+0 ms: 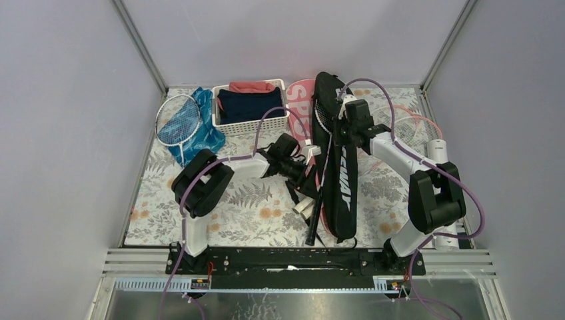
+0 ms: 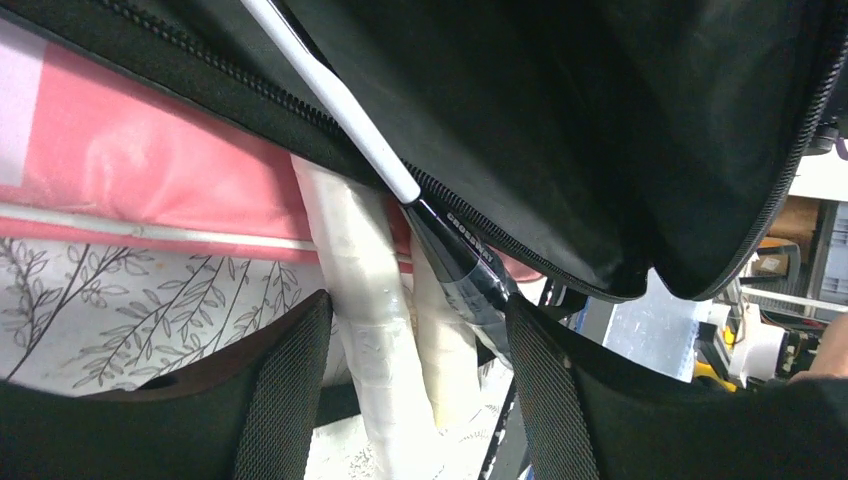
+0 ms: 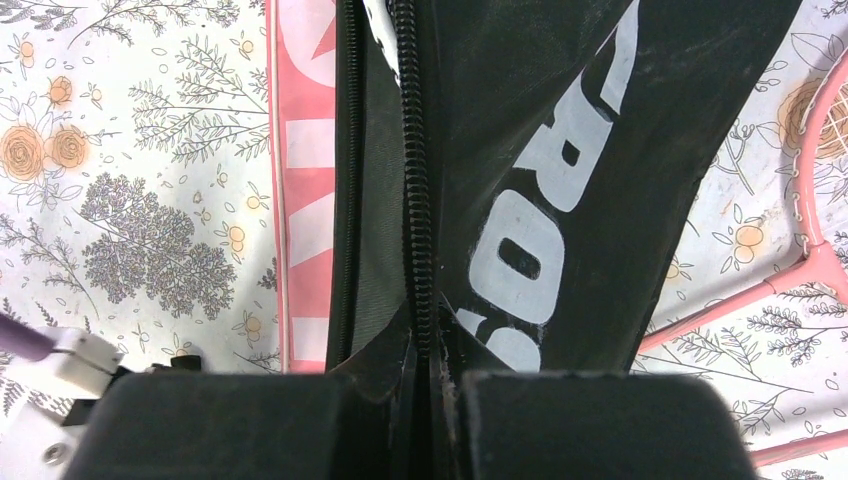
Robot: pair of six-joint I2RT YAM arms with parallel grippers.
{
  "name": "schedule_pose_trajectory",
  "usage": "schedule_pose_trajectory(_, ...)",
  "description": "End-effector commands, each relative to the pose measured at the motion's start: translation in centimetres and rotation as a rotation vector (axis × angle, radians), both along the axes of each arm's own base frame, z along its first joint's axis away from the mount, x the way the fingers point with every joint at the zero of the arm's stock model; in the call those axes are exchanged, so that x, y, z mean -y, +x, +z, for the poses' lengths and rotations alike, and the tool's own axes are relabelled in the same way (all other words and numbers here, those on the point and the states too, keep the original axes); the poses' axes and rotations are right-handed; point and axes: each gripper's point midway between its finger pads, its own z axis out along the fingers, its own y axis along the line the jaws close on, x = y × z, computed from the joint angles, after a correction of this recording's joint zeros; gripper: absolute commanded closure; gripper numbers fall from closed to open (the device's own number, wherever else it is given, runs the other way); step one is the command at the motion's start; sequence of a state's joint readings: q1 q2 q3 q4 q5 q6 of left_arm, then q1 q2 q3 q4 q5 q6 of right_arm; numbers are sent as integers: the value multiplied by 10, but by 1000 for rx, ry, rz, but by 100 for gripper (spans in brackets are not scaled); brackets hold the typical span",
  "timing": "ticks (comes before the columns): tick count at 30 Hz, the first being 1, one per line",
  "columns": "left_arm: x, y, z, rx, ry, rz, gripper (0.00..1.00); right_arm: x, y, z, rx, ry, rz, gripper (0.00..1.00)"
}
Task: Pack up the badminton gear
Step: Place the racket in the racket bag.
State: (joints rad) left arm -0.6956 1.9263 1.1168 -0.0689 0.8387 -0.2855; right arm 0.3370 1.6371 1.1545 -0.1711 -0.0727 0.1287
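The black CROSSWAY bag (image 1: 341,175) lies lengthwise mid-table, over the pink SPORT bag (image 1: 300,99). My left gripper (image 1: 304,181) is at the black bag's left edge. In the left wrist view its fingers (image 2: 285,390) are open around two white racket handles (image 2: 372,300) and a black plastic-wrapped handle (image 2: 470,268), whose shaft runs into the open bag (image 2: 600,130). My right gripper (image 1: 344,131) is shut on the bag's zipper edge (image 3: 418,200) near its wide end. A pink racket (image 1: 414,127) lies at the right. The white tube (image 1: 441,152) lies behind the right arm.
A white slatted basket (image 1: 248,124) with navy and red clothes stands at the back. A white racket (image 1: 177,120) rests on a blue bag (image 1: 206,133) at the back left. Grey walls enclose the flowered table cloth (image 1: 246,207).
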Motion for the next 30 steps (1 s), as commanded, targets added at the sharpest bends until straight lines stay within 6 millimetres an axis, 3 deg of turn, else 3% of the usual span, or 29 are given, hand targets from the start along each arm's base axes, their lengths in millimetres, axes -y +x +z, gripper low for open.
schedule_pose_trajectory(1, 16, 1, 8, 4, -51, -41, 33, -6, 20, 33, 100, 54, 1, 100)
schedule_pose_trajectory(7, 26, -1, 12, 9, -87, -74, 34, -6, 22, 34, 104, 65, 0, 100)
schedule_pose_trajectory(13, 25, 19, 26, 146, -73, -13, 25, -5, 20, 30, 97, 68, 1, 100)
schedule_pose_trajectory(18, 23, 37, 43, 277, -71, 56, 26, -5, 19, 28, 97, 72, 3, 100)
schedule_pose_trajectory(23, 30, 39, 42, 250, -84, 52, 33, -5, 18, 28, 99, 75, 3, 100)
schedule_pose_trajectory(30, 46, 60, 37, 253, -95, 89, 34, -9, 15, 31, 91, 105, 12, 100)
